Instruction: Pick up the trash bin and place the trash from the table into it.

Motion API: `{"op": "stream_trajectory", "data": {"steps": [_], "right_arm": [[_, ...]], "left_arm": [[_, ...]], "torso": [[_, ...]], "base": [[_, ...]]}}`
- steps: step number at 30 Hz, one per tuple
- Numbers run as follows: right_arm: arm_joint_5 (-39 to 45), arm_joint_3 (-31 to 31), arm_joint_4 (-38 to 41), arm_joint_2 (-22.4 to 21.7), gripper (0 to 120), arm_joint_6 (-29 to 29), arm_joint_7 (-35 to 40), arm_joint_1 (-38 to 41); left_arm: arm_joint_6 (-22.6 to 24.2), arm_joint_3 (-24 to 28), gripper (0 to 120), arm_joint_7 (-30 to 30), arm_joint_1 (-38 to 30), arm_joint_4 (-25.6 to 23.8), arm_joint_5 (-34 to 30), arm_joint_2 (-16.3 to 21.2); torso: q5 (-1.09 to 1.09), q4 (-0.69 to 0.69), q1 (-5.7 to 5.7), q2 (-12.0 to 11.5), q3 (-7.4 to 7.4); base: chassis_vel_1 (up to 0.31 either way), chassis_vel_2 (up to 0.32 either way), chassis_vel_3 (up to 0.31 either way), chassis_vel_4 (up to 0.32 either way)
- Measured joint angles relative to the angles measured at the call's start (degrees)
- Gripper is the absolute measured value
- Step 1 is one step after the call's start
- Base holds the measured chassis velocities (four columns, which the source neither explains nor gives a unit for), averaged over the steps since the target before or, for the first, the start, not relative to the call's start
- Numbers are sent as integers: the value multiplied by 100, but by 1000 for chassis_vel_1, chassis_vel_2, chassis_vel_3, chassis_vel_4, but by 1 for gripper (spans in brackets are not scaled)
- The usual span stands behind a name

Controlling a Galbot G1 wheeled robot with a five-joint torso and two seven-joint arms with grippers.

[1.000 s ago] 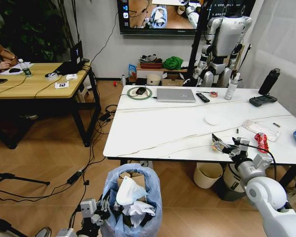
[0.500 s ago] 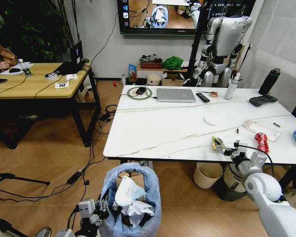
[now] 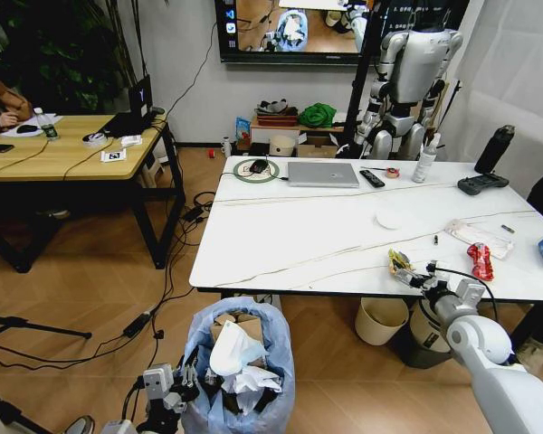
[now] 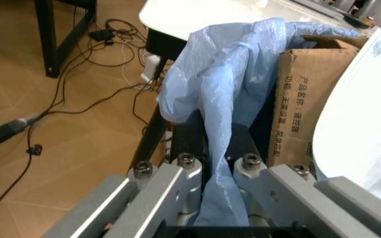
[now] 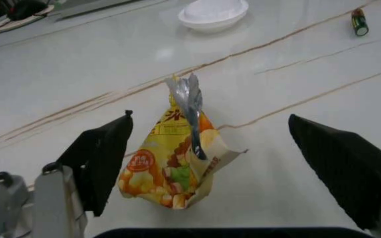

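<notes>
R claw [image 5: 204, 168] wide, pads either side of yellow wrapper [image 5: 177, 163] on surface [image 5: 78, 74] edge; wrapper upright betw pads. L claw [image 4: 207, 168] clamps bag rim of trash bin [image 3: 240, 366], jaws shut.

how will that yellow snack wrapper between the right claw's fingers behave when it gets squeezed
The yellow wrapper is thin creased foil, so it will probably crumple rather than resist. It looks empty, likely very light. It stands on the glossy table, so it may slide or tip if one finger of the open right claw touches first.
</notes>
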Motion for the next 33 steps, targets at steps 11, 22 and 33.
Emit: {"op": "stream_trajectory", "data": {"steps": [11,22,33], "right_arm": [[5,-35,-34,33,48,-24,-28,1],[3,-37,-40,32,6,-24,-76,-30],[4,-6,-31,-17,0,-17,-94,-56]], "left_arm": [[-5,3,1,-2,29,-16,6,-7],[-6,17,1,-7,18,3,7,5],[-4,42,1,-10,8,40,6,7]], "torso": [[-1,0,0,1,0],[0,0,0,1,0],[0,0,0,1,0]], "base": [[0,0,0,0],[0,0,0,0],[0,0,0,0]]}}
